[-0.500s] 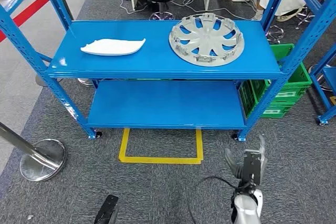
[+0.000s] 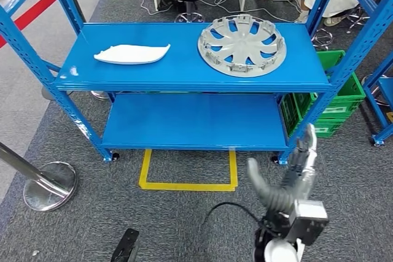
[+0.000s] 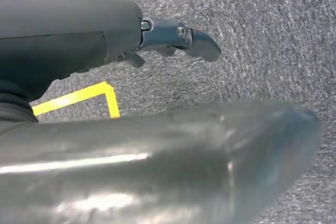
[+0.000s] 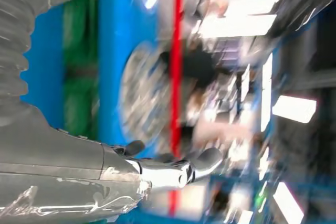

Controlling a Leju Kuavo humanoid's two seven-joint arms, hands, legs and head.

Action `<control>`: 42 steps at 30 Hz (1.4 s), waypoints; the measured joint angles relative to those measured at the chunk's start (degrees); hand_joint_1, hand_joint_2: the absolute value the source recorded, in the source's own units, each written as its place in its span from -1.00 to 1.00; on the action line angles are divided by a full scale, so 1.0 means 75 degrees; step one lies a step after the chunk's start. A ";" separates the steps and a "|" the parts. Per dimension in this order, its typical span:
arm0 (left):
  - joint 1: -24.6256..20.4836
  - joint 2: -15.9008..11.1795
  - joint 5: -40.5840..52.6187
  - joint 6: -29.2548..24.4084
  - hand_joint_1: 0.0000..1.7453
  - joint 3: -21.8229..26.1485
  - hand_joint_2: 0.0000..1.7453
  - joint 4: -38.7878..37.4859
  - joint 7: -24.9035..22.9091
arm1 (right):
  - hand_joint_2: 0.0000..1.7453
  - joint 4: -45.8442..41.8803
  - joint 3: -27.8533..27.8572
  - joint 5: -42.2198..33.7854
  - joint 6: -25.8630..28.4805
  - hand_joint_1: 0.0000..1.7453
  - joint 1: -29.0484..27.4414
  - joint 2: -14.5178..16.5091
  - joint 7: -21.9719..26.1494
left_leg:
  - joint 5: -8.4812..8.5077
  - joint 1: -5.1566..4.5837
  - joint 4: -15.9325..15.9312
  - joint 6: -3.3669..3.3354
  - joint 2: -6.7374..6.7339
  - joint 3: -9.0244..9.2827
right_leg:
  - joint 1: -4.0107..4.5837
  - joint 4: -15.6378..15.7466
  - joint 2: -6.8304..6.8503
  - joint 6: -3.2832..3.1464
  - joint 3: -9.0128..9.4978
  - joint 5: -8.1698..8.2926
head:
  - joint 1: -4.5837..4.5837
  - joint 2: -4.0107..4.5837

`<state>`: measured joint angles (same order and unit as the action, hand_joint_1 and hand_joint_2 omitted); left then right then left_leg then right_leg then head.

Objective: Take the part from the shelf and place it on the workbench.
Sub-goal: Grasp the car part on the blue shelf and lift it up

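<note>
Progress on the task looks close to nil. The round silver plastic wheel cover (image 2: 242,45) lies flat on the top board of the blue steel shelf (image 2: 185,69), toward its right end, and the long white curved plastic panel (image 2: 132,54) lies well apart from it near the left end; which of the two counts as the part I cannot tell. Neither is touched.

In the head view the robot's right hand (image 2: 296,170) is raised in front of the shelf's lower right corner, its fingers (image 2: 308,145) apart and nothing in them, short of the top board. The left hand (image 3: 174,35) hangs over grey carpet beside the yellow taped floor square (image 2: 188,185), its fingers extended and holding nothing.

Reaching, grasping, carrying and setting down all appear to remain.

No brand, label or writing can be read on either item or on the shelf.
</note>
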<state>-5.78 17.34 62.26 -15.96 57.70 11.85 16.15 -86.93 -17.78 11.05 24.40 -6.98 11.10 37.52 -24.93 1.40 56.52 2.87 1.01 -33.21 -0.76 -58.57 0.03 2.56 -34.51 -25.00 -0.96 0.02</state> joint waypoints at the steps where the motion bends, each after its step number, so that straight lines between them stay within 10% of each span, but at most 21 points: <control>1: -0.0001 0.0004 -0.0004 0.0000 -1.00 0.0002 -1.00 0.0000 0.0001 | 1.00 -0.0251 -0.0270 0.0013 -0.0049 -1.00 -0.0025 -0.0068 -0.0029 | 0.0000 0.0000 0.0000 0.0000 0.0000 0.0000 | 0.0000 0.0000 0.0000 0.0000 0.0000 0.0000 | 0.0001 0.0000; 13: -0.0002 0.0029 -0.0016 0.0013 -1.00 0.0032 -1.00 0.0000 0.0007 | 1.00 -0.1547 -0.1803 0.0141 -0.0540 -1.00 0.0005 -0.0763 -0.0005 | 0.0001 -0.0001 0.0000 -0.0001 -0.0001 0.0001 | -0.0002 0.0001 -0.0003 0.0007 0.0000 0.0006 | 0.0001 0.0000; 42: 0.0000 0.0089 -0.0320 0.0350 -1.00 0.0232 -1.00 -0.0006 0.0987 | 1.00 -0.1997 -0.2287 0.0975 0.0589 -1.00 -0.0313 -0.1308 -0.0316 | -0.0008 -0.0006 0.0011 -0.0013 -0.0002 -0.0001 | -0.0011 0.0009 -0.0005 0.0014 0.0000 0.0010 | 0.0002 0.0000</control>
<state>-5.78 18.01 59.86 -13.33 59.44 11.80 23.55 -101.91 -34.93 18.37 28.82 -9.33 1.29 35.15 -24.99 1.36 56.60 2.77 1.00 -33.22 -0.84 -58.51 -0.01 2.66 -34.51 -24.93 -0.95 0.02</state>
